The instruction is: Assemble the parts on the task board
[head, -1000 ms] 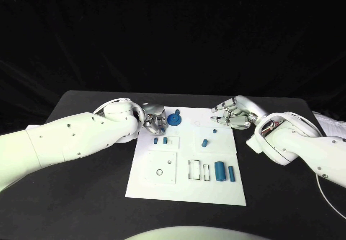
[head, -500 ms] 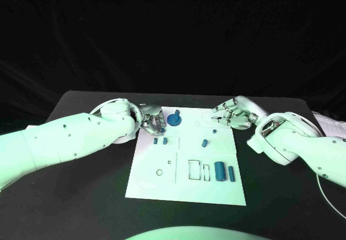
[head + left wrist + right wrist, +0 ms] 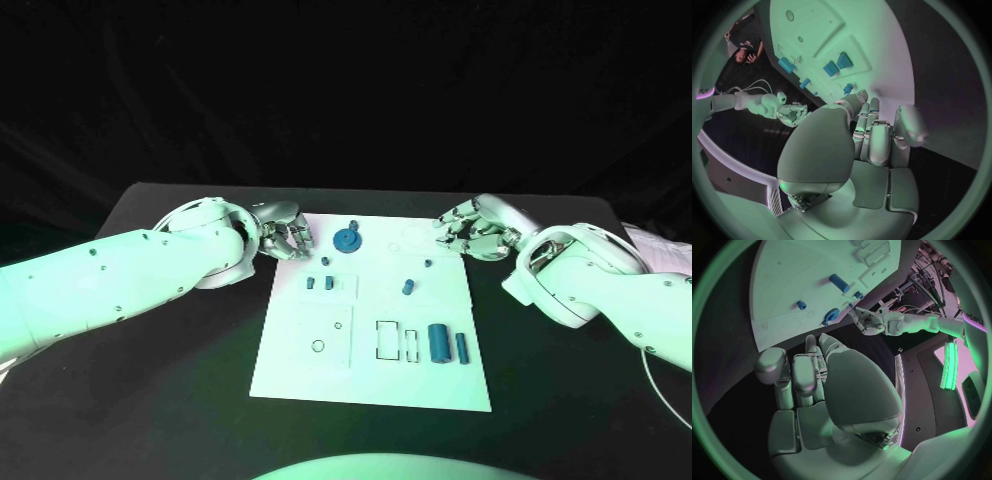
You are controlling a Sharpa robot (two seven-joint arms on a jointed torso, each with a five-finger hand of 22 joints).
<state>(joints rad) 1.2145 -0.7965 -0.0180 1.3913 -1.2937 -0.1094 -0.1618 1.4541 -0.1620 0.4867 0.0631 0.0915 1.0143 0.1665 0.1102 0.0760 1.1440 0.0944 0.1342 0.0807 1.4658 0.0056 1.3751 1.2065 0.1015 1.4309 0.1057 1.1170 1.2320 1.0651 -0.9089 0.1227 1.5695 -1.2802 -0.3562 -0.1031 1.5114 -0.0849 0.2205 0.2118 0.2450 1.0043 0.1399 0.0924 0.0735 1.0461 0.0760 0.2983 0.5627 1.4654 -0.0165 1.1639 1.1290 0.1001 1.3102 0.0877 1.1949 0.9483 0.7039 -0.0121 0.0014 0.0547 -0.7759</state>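
Both the left hand (image 3: 284, 232) and right hand (image 3: 472, 228) hovered with curled, empty fingers beside the task board's (image 3: 320, 375) far corners.

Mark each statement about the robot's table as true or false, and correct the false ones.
1. The left hand holds the round blue part. False: the hand is beside the task board, apart from the part, holding nothing.
2. The round blue part sits near the far edge of the task board. True.
3. The right hand rests on the two blue cylinders. False: they lie on the board's near half, away from the hand.
4. Both hands are near the board's far corners. True.
5. The task board is black. False: it is white, on a black table.
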